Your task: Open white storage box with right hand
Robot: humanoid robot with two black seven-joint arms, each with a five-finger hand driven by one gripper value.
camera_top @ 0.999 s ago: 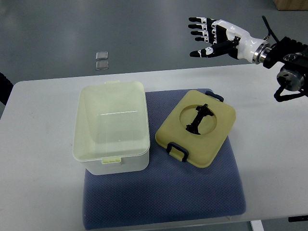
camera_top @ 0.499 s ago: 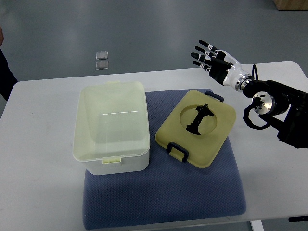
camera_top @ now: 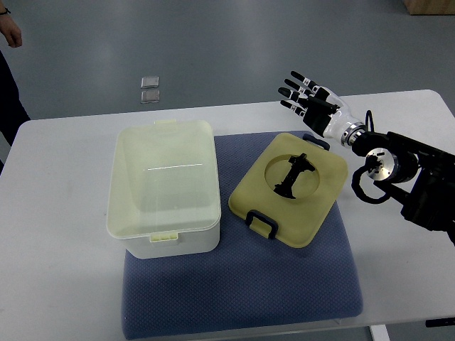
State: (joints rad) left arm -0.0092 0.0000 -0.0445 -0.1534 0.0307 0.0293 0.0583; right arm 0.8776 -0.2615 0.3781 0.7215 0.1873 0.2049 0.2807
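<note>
The white storage box (camera_top: 165,192) stands on the left part of a blue mat (camera_top: 242,284), its pale yellow translucent lid closed, with a latch tab at the front (camera_top: 163,237). My right hand (camera_top: 307,99) hovers above the table's far edge, right of the box and well apart from it, fingers spread and holding nothing. Its black forearm (camera_top: 409,177) comes in from the right edge.
A yellow tray-like lid (camera_top: 291,187) with black handles and a black tool in its round recess lies on the mat right of the box. The white table (camera_top: 57,234) carries all of it. A person's dark sleeve (camera_top: 8,85) shows at the far left edge.
My right hand has dropped lower and drawn in towards the yellow tray, the forearm swinging down over the table's right side. Fingers stay spread. The box has not moved.
</note>
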